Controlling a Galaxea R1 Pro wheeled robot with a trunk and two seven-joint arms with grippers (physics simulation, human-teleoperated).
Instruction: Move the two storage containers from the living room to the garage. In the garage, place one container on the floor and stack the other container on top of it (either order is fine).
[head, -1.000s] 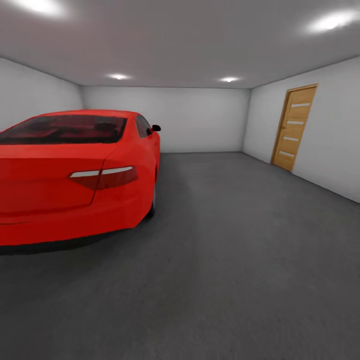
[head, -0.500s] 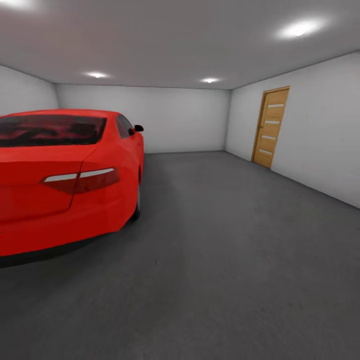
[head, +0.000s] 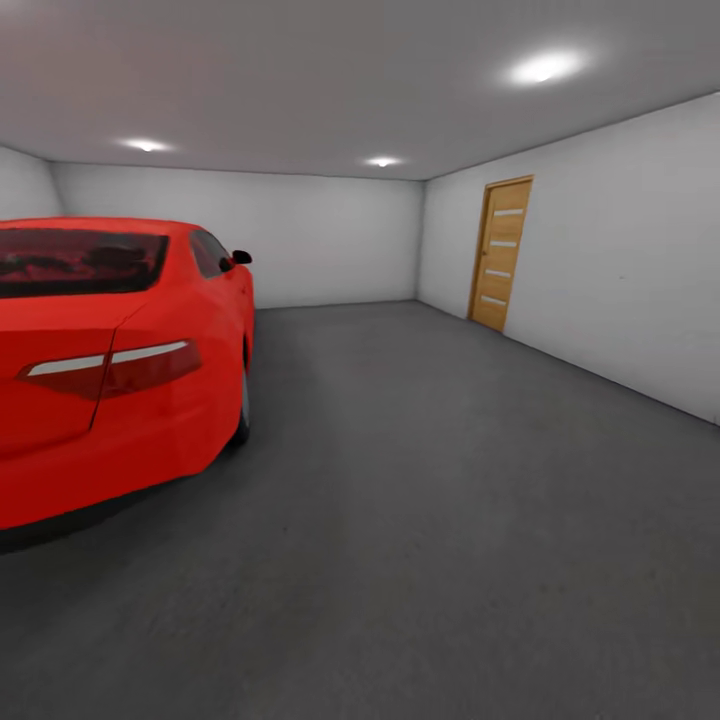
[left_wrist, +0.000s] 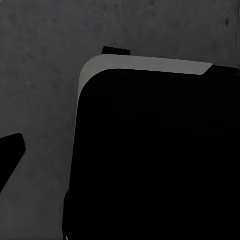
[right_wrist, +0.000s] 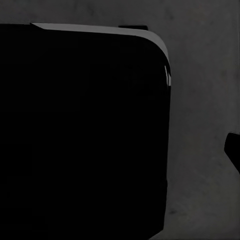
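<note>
View panned right: red car slid left. In garage, containers unseen; gripper states can't tell. Next: find drop spot on floor.

Red car stood at left, rear toward the camera, dark rear window, white-and-red tail light, black side mirror. Wood door with four pale horizontal panes sat in the white right wall. White back wall beyond the car. Three round ceiling lights glowed on the grey ceiling.
</note>
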